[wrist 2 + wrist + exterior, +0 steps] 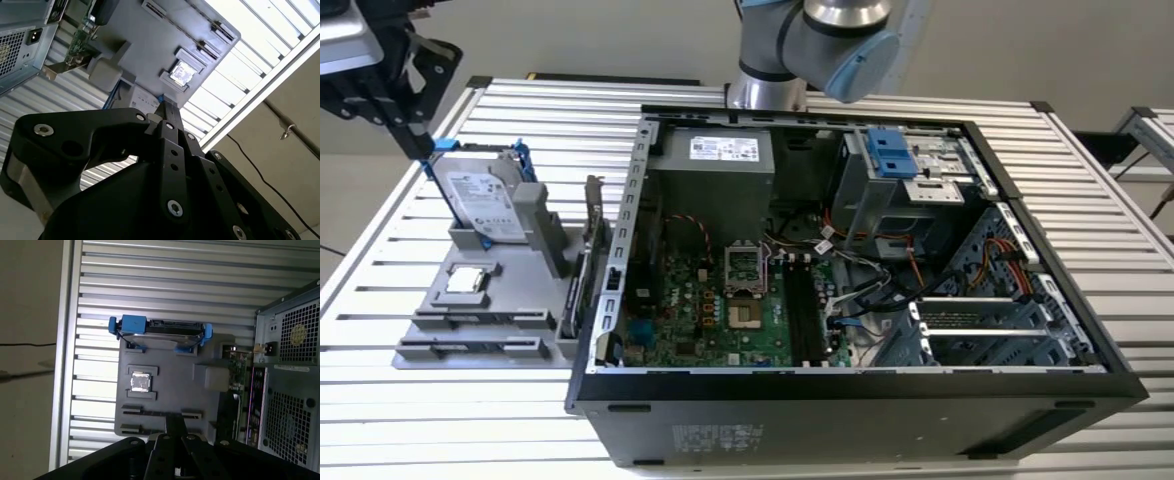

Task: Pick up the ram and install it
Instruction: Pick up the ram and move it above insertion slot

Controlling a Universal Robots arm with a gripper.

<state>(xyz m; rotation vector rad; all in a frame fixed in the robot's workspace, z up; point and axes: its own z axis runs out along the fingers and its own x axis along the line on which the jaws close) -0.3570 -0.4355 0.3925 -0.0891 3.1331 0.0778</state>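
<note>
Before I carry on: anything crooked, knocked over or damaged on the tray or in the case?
Nothing stands out. The hard drive stands in its holder on the grey tray, the CPU chip lies flat in its recess, and the open case lies flat, cables inside.

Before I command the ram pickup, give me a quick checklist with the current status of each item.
1. Black metal computer case open, green motherboard exposed: ok.
2. End effector outside the case, near the grey plastic tray: ok.
3. Thin dark ram stick located on tray: ok.
4. Silver hard drive in blue frame upright, clear of end effector: ok.
5. Long black memory slots free: ok.
</note>
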